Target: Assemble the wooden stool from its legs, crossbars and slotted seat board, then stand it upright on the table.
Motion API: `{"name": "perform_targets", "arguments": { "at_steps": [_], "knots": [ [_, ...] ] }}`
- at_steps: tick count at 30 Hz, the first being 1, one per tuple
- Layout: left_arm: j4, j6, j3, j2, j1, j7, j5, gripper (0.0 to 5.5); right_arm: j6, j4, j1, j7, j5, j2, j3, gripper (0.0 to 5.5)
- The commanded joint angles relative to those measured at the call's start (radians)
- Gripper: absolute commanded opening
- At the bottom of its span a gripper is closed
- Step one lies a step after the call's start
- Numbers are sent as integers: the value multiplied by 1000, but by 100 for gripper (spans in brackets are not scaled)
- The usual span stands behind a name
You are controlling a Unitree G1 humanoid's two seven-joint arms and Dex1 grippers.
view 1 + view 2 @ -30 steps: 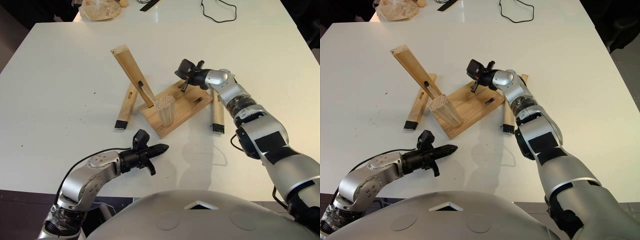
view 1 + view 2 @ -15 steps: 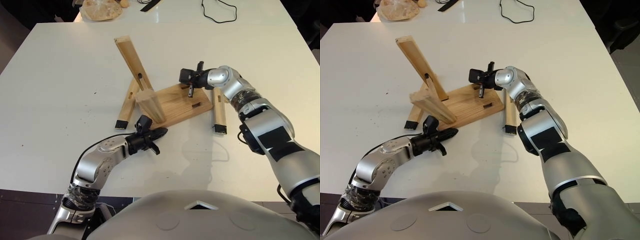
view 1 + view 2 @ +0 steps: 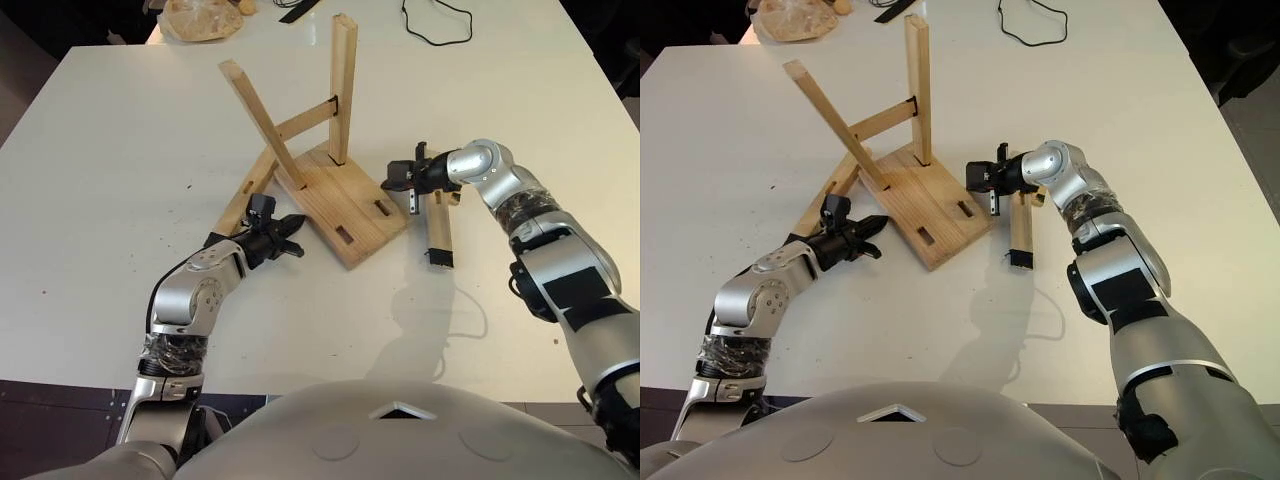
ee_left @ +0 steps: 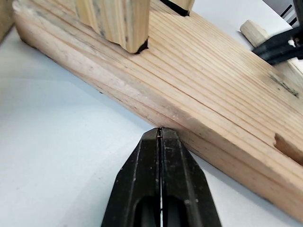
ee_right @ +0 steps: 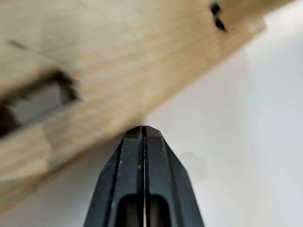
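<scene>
The white worktop (image 3: 120, 150) holds a half-built stool. The left hand (image 3: 295, 224), fingers pressed together and holding nothing, touches one edge of the seat board (image 3: 350, 205). The right hand (image 3: 392, 183), also closed and empty, sits at the opposite edge. Two legs (image 3: 343, 90) and a crossbar (image 3: 305, 120) stick up from the board. The wood looks hard, stiff and light, but tippy. Grab a leg down low.
</scene>
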Motion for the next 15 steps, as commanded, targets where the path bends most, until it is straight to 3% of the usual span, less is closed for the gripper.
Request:
{"name": "perform_targets", "arguments": {
  "at_steps": [1, 9, 15],
  "knots": [
    [54, 33, -17, -18, -23, 22, 41, 0, 40, -61, 99, 96, 29, -10, -4, 4],
    [105, 17, -25, -47, -85, 4, 67, 0, 168, -346, 226, 186, 136, -54, -45, 4],
    [127, 4, -15, -60, -102, 2, 85, 0, 220, -398, 266, 170, 153, -92, -68, 4]
  ]
}}
